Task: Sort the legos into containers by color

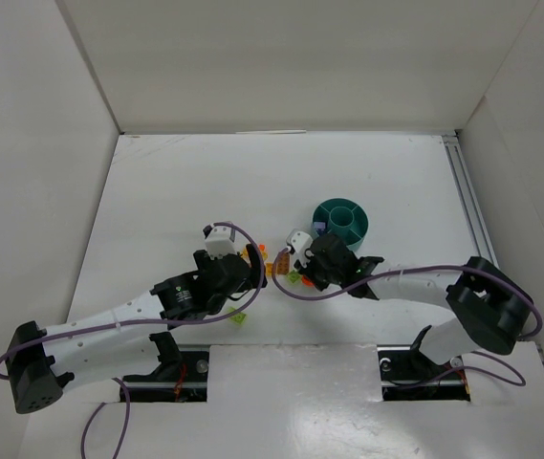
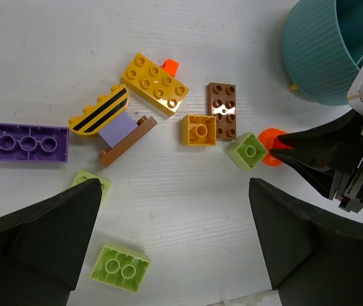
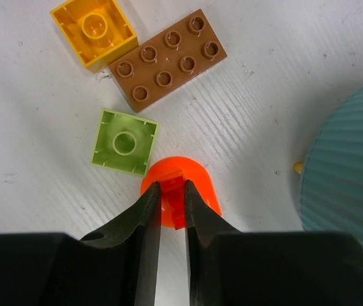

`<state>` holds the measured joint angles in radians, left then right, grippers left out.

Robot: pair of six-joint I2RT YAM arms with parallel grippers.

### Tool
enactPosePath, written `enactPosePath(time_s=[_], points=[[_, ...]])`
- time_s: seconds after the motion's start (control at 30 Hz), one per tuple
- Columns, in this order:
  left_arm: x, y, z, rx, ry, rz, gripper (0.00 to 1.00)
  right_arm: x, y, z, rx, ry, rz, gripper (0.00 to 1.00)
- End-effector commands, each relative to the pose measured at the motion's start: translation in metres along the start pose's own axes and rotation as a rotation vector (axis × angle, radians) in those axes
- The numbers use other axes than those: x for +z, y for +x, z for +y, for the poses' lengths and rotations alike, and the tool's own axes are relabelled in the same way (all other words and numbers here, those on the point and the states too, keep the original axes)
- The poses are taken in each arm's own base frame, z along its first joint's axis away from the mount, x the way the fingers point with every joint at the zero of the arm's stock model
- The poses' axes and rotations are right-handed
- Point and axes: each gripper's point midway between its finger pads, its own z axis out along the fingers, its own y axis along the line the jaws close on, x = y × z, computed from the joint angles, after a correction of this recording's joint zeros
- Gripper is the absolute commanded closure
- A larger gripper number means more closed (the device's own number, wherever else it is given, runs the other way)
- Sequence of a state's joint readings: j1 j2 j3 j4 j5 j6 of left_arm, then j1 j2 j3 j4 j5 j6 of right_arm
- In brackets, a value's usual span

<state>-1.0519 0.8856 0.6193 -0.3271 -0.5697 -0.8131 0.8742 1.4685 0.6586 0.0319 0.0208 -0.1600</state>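
My right gripper is shut on a round orange lego, low over the table just left of the teal bowl. It touches a lime 2x2 lego. A brown 2x4 and a yellow 2x2 lie beyond. My left gripper is open and empty above the pile. Below it are a yellow 2x4, a purple plate, a striped yellow piece, a lime brick and the held orange lego. From above, the bowl stands right of both grippers.
A small orange bit lies by the yellow 2x4. A tiny yellow piece lies at the bowl's foot. White walls enclose the table on three sides, with a metal rail along the right.
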Motion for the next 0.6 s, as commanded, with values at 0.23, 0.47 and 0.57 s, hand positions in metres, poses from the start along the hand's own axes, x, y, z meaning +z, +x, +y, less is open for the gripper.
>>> enactPosePath(time_s=[0.23,0.47,0.57], points=[[-0.001,-0.004,0.004,-0.013,-0.012,-0.022,0.0,-0.052,-0.06,-0.001,-0.004,0.007,-0.245,0.9],[-0.001,-0.007,0.001,-0.024,0.0,-0.032,0.0,-0.089,-0.082,-0.031,-0.001,0.154,-0.274,0.9],[-0.001,-0.009,-0.002,-0.024,0.011,-0.041,0.0,-0.102,-0.088,-0.048,0.003,0.244,-0.259,0.9]])
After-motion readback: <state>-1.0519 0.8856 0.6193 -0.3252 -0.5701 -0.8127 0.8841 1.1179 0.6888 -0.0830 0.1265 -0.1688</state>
